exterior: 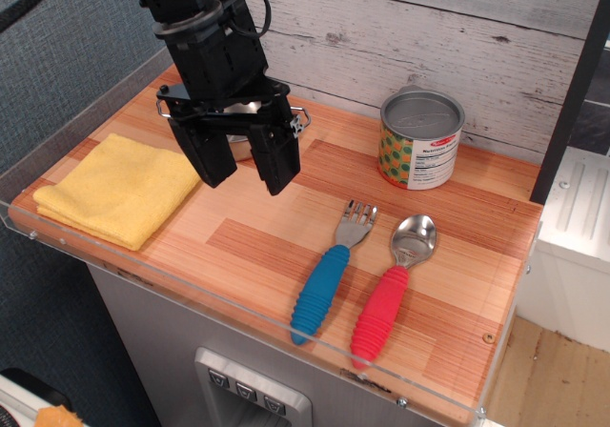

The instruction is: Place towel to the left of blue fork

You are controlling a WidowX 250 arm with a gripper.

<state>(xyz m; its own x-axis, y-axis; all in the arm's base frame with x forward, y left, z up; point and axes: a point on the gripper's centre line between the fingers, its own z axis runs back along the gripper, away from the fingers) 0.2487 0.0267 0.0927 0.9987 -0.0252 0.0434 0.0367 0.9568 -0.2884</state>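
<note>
On wooden table [276, 246] | yellow towel [119, 189] flat at far left, ungrasped, well apart from blue fork [329, 274] | gripper [246, 172] spread, empty, just right of towel | step: reaching; next: pinch towel, carry rightward beside fork.

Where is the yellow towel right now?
The yellow towel lies flat at the table's left end, left of the gripper, far from the blue fork.

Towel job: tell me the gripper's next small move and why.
Probably shift the gripper left and down over the towel. Its fingers hang open and empty, the towel lies flat at the left edge, far from the blue fork.
</note>
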